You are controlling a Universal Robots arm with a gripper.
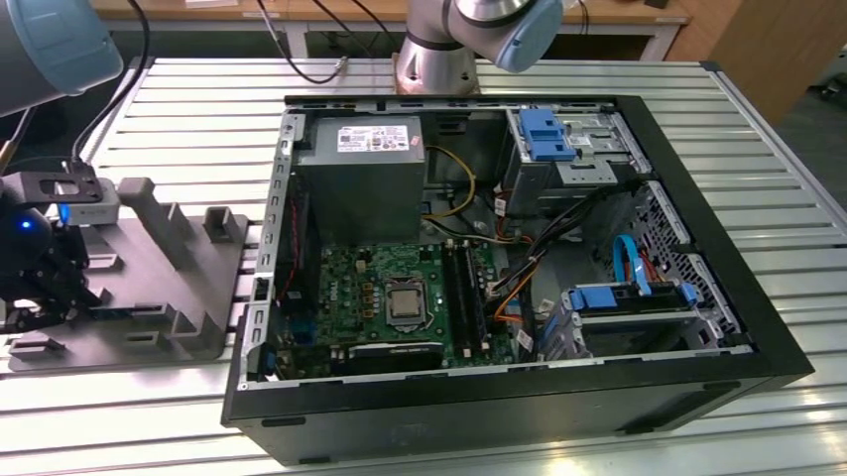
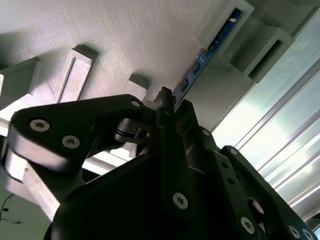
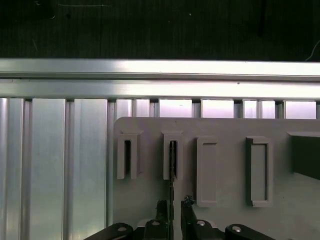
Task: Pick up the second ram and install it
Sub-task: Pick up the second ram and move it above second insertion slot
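The second ram point(image 2: 216, 41) stands on edge in a slot of the grey holder block point(image 1: 159, 273), a thin dark board with a blue-lit edge. In the first wrist view the second ram point(image 3: 172, 182) runs from its slot down between the gripper's tips. My gripper point(image 1: 40, 288) is low over the block at the exterior view's left, beside the open computer case point(image 1: 701, 327). The gripper point(image 2: 167, 95) is closing on the second ram's near end, and the gripper point(image 3: 173, 206) straddles the board, which sits in the block.
The motherboard point(image 1: 384, 297) lies inside the case with its long memory slots point(image 1: 463, 283) right of the processor socket. A power supply point(image 1: 360, 174), cables and blue drive brackets point(image 1: 545, 134) crowd the case. The slatted metal table point(image 1: 173, 129) surrounds everything. The holder block has several upright posts point(image 3: 256, 170).
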